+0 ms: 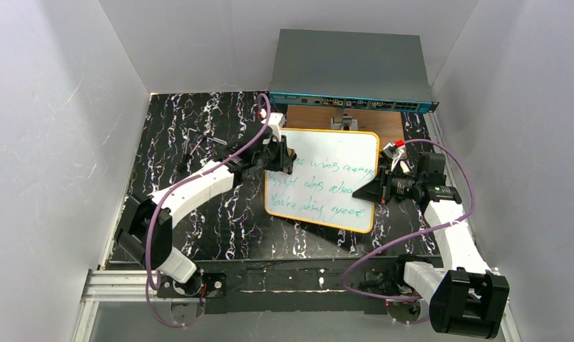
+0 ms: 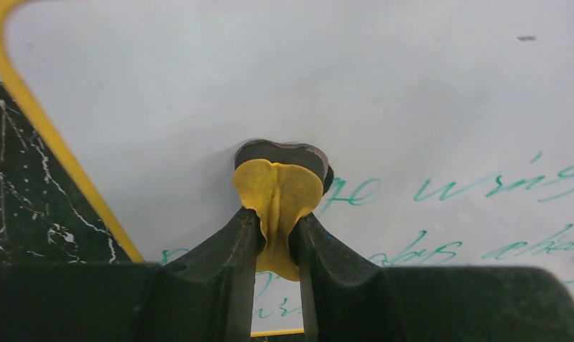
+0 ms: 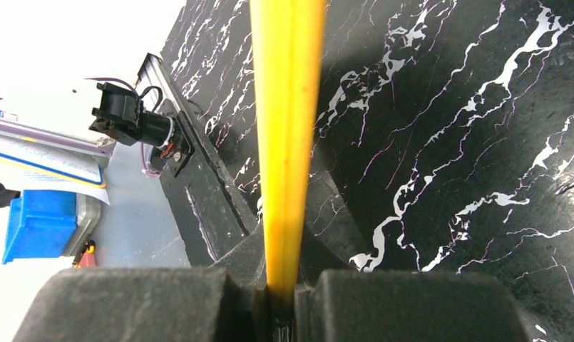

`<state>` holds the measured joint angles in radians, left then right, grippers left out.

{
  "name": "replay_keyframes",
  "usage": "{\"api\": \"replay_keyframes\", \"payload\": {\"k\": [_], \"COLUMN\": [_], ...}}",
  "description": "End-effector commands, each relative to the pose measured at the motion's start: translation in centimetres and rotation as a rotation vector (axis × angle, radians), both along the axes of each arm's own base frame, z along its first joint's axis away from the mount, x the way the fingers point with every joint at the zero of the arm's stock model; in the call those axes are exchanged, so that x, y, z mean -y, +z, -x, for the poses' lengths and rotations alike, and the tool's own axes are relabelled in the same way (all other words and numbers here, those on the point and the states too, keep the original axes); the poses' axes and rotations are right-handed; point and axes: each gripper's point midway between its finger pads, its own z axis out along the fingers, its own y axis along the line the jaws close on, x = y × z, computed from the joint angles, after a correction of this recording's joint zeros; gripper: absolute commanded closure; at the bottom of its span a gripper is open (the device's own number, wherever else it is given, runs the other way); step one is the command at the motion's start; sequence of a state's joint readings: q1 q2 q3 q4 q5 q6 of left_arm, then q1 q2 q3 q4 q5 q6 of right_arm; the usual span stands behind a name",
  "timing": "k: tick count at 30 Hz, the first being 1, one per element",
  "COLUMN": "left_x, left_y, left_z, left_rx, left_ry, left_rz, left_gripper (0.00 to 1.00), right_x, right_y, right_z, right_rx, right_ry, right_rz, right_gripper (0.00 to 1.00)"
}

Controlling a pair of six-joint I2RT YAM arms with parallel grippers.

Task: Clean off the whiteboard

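Mid-table (image 1: 198,121), whiteboard (image 1: 334,153) looks light, stiff and slick, best held by its rim: right jaws pinch that rim at 3 o'clock, left jaws nip a soft yellow pad (image 2: 278,187) at 10 o'clock.

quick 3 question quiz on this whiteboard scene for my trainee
1. True or false: the right gripper is shut on the rim of the whiteboard.
2. What does the left gripper hold? A) a marker B) a yellow eraser C) nothing
3. Fill in: the writing on the whiteboard is ___ in colour.

Key: 1 true; 2 B; 3 green
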<state>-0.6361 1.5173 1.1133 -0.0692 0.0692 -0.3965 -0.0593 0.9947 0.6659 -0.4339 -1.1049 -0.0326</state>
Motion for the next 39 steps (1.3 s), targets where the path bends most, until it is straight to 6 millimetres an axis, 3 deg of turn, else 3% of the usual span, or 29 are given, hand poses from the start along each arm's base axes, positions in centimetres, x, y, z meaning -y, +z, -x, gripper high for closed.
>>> {"api": "replay_keyframes", "payload": {"k": [1, 5, 8, 14, 17, 19, 24, 26, 29, 34, 36, 39], "left_x": [0.9, -3.3, -4.2, 1.5, 2.8, 1.9, -4.0, -4.6, -2.6, 2.8, 3.0, 1.2], "left_y": [-0.8, -0.5, 0.2, 0.3, 0.1, 0.1, 0.5, 0.8, 0.9, 0.6, 0.5, 0.9], "left_z": [1.4, -1.0, -1.7, 1.1, 2.2, 1.9, -1.6, -1.8, -0.7, 3.1, 3.1, 1.6], "left_rx": [-0.020, -0.004, 0.003, -0.001, 0.015, 0.035, 0.033, 0.032, 0.023, 0.079, 0.084, 0.113], "left_ry": [-0.018, 0.163, 0.195, -0.003, -0.037, 0.007, 0.221, 0.223, 0.128, -0.031, -0.023, 0.044], "left_rz": [-0.046, -0.118, -0.095, -0.035, -0.030, -0.057, -0.075, -0.061, -0.014, -0.047, -0.055, -0.105], "left_gripper": [1.00, 1.00, 1.00, 1.00, 1.00, 1.00, 1.00, 1.00, 1.00, 1.00, 1.00, 1.00], "right_x": [-0.9, -0.9, -0.9, -0.9, -0.9, -0.9, -0.9, -0.9, -0.8, -0.8, -0.8, -0.8], "right_y": [3.1, 3.1, 3.1, 3.2, 3.2, 3.2, 3.2, 3.3, 3.3, 3.1, 3.1, 3.2], "right_z": [0.5, 0.5, 0.4, 0.5, 0.5, 0.5, 0.6, 0.6, 0.5, 0.5, 0.5, 0.5], "right_rx": [0.224, 0.226, 0.226, 0.226, 0.226, 0.225, 0.226, 0.229, 0.230, 0.226, 0.226, 0.229], "right_ry": [0.123, 0.123, 0.122, 0.126, 0.127, 0.127, 0.128, 0.128, 0.126, 0.124, 0.126, 0.127], "right_rz": [-0.025, -0.026, -0.026, -0.030, -0.032, -0.033, -0.035, -0.034, -0.034, -0.033, -0.035, -0.035], "right_gripper": [0.99, 0.99, 0.99, 0.99, 0.99, 0.99, 0.99, 0.99, 0.99, 0.99, 0.99, 0.99]}}
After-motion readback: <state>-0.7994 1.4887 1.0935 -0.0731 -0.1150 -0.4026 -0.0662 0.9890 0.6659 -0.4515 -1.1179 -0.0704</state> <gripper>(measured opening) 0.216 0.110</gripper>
